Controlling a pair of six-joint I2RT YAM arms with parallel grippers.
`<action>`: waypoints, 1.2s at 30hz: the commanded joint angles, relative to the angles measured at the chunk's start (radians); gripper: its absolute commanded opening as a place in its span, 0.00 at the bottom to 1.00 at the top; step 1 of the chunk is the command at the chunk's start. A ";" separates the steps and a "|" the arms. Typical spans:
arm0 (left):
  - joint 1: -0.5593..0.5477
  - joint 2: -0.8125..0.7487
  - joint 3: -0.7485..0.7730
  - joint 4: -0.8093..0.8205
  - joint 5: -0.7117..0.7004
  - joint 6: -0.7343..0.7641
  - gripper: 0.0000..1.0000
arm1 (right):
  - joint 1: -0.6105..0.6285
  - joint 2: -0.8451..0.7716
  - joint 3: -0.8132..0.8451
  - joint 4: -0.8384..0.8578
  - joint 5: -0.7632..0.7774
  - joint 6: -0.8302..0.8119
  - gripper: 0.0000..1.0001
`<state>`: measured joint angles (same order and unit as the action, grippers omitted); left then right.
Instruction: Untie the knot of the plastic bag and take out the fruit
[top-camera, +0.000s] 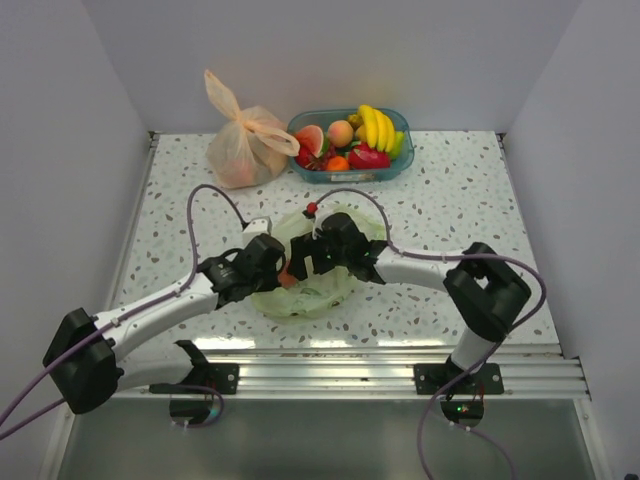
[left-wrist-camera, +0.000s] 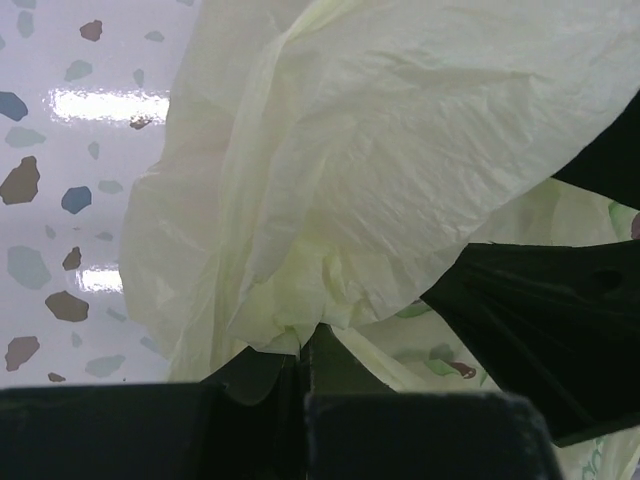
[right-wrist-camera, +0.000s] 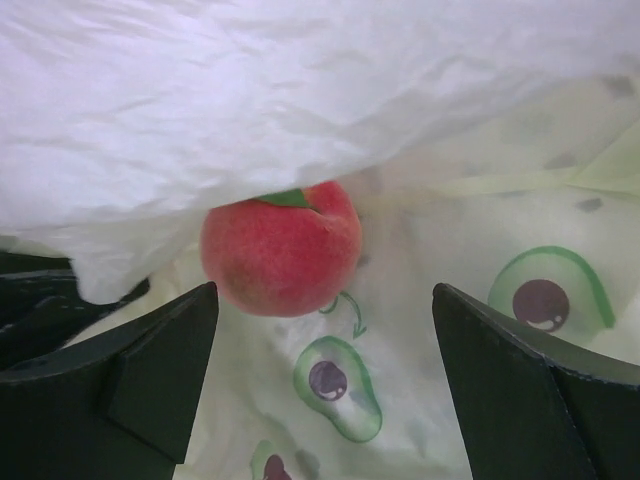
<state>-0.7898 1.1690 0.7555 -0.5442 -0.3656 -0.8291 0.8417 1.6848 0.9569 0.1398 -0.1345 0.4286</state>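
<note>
Fruit first: one pink-red peach (right-wrist-camera: 280, 250) lies inside the plastic bag (top-camera: 305, 292) at mid-table, straight ahead of my right gripper (right-wrist-camera: 325, 300) and a little toward its left finger in the wrist view, tucked under a drooping flap of film (it is round, so there is no long axis to line up with). That gripper stands wide, its fingers short of the peach, its arm reaching in low from the right, so I judge it the nearer one. My left gripper (left-wrist-camera: 305, 350), coming in from the left, is pinched tight on a gather of the bag's film.
</note>
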 joint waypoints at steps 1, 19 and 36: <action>0.032 -0.037 -0.045 0.044 0.031 -0.025 0.00 | 0.016 0.056 0.055 0.093 -0.042 0.013 0.92; 0.084 -0.051 -0.093 0.090 0.073 0.005 0.00 | 0.037 0.196 0.062 0.253 -0.140 0.018 0.59; 0.149 -0.040 -0.035 0.081 0.053 0.151 0.00 | 0.004 -0.237 0.173 -0.337 0.133 -0.252 0.10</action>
<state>-0.6483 1.1320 0.6777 -0.4877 -0.2932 -0.7273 0.8715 1.5135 1.0393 -0.0345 -0.1177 0.2775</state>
